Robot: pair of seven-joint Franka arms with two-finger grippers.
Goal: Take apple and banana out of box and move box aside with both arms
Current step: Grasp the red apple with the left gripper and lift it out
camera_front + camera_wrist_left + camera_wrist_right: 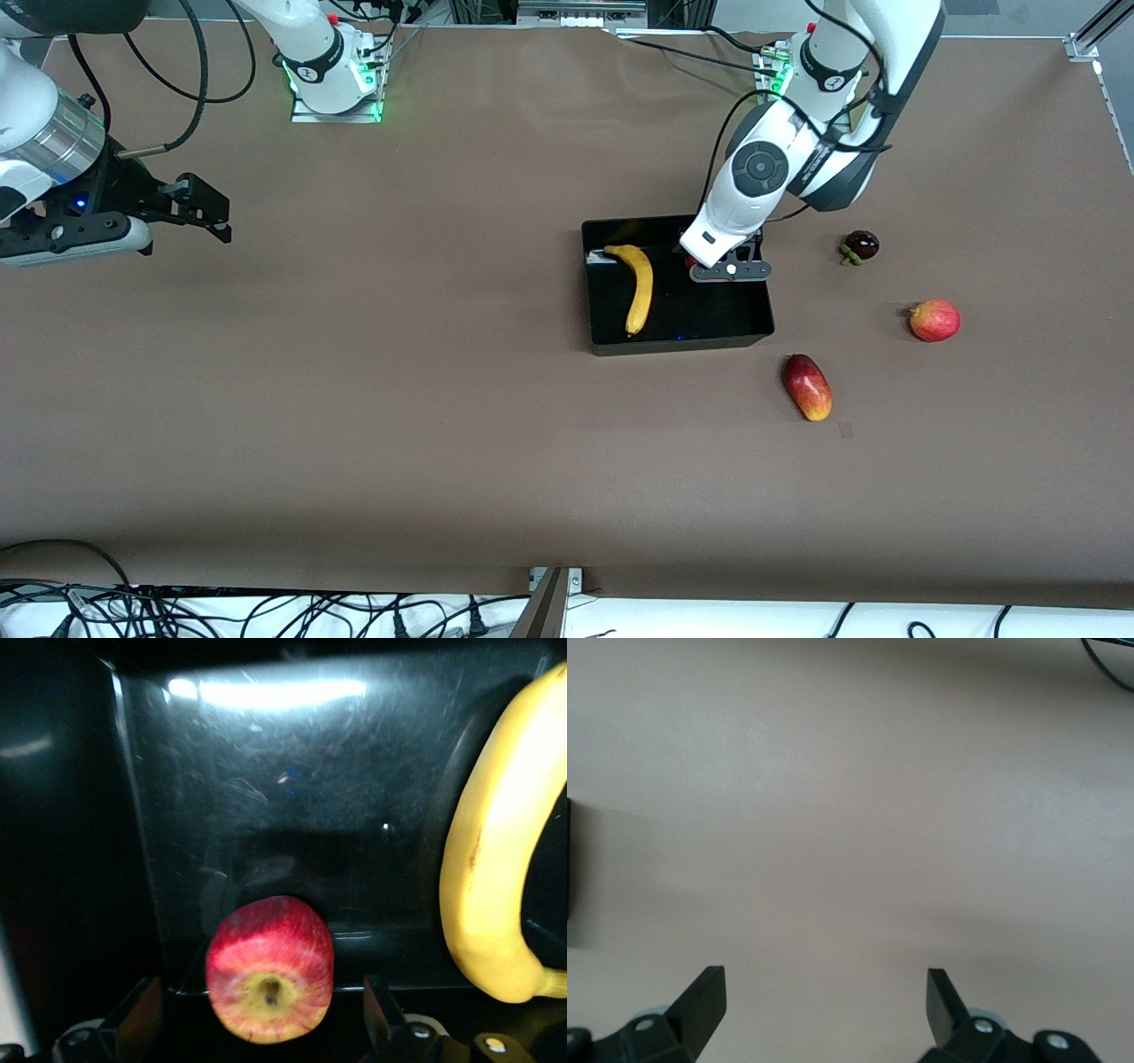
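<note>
Inside the box, near the middle of the table, lies the banana, toward the right arm's end of the box. The left gripper hangs over the box's other end, toward the left arm's end. Its wrist view shows the apple between spread fingers, stem dimple toward the camera, with a gap on each side, so the fingers are open and not pressing it. The apple is over the box floor; whether it rests on the floor I cannot tell. The banana shows beside it in that view.

Well apart from the box, the right gripper waits over bare table at the right arm's end, fingers wide open and holding nothing.

Outside the box, toward the left arm's end, lie a mango, a round red fruit and a dark fruit.
</note>
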